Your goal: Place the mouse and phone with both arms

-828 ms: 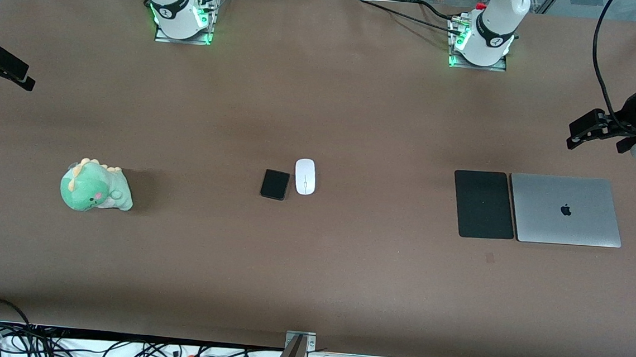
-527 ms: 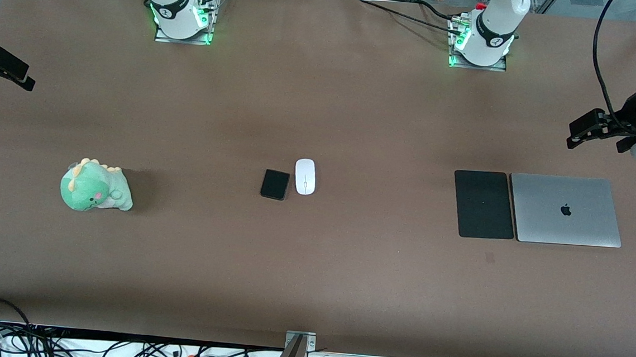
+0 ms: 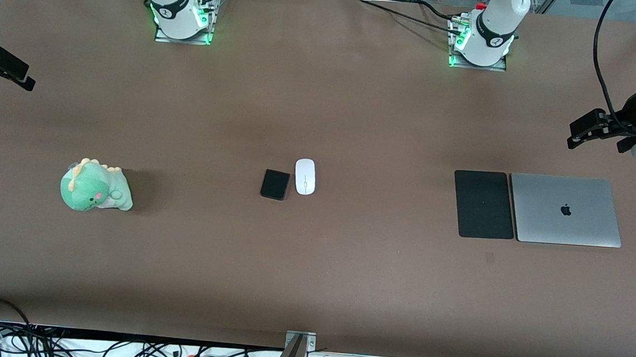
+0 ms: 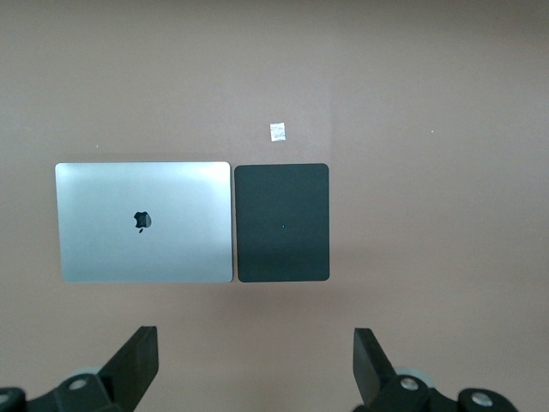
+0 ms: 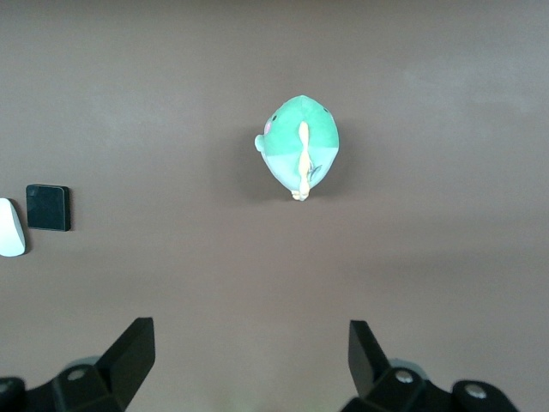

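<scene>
The white oval mouse and the small black phone lie side by side at the middle of the table, the phone toward the right arm's end. Both also show at the edge of the right wrist view, the phone and the mouse. My left gripper hangs open and empty over the left arm's end of the table; the left wrist view shows its jaws wide apart. My right gripper hangs open and empty over the right arm's end, as the right wrist view shows.
A large matte black pad and a closed silver laptop lie edge to edge toward the left arm's end. A green dinosaur plush sits toward the right arm's end. A small white tag lies by the pad.
</scene>
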Action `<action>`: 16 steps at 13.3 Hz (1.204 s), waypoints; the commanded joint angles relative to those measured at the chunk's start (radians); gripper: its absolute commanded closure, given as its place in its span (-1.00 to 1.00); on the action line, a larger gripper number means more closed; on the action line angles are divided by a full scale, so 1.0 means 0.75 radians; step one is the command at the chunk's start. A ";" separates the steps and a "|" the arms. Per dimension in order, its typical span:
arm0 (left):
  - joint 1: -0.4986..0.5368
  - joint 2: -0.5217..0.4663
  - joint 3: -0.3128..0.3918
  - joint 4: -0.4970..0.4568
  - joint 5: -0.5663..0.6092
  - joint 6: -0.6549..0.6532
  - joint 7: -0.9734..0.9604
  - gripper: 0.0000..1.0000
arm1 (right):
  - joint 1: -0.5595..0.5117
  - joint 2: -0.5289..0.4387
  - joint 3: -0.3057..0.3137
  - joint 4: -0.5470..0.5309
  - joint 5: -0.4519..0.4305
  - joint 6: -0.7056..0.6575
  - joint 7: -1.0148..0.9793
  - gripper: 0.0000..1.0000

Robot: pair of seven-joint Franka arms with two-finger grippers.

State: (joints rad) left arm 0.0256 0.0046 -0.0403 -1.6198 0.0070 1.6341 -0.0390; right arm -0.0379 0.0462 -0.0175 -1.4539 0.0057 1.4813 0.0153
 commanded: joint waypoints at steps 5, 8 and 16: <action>0.007 0.016 -0.010 0.033 0.011 -0.023 0.107 -1.00 | -0.025 0.002 0.021 0.020 0.023 -0.003 -0.004 -1.00; 0.007 0.014 -0.010 0.033 0.011 -0.023 0.103 -1.00 | -0.025 0.002 0.021 0.022 0.023 -0.003 -0.004 -1.00; 0.003 0.016 -0.018 0.029 0.013 -0.025 0.107 -1.00 | -0.025 0.000 0.021 0.022 0.025 -0.003 -0.004 -1.00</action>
State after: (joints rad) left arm 0.0245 0.0087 -0.0480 -1.6198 0.0070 1.6329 0.0225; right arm -0.0379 0.0462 -0.0175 -1.4536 0.0075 1.4829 0.0153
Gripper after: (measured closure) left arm 0.000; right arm 0.000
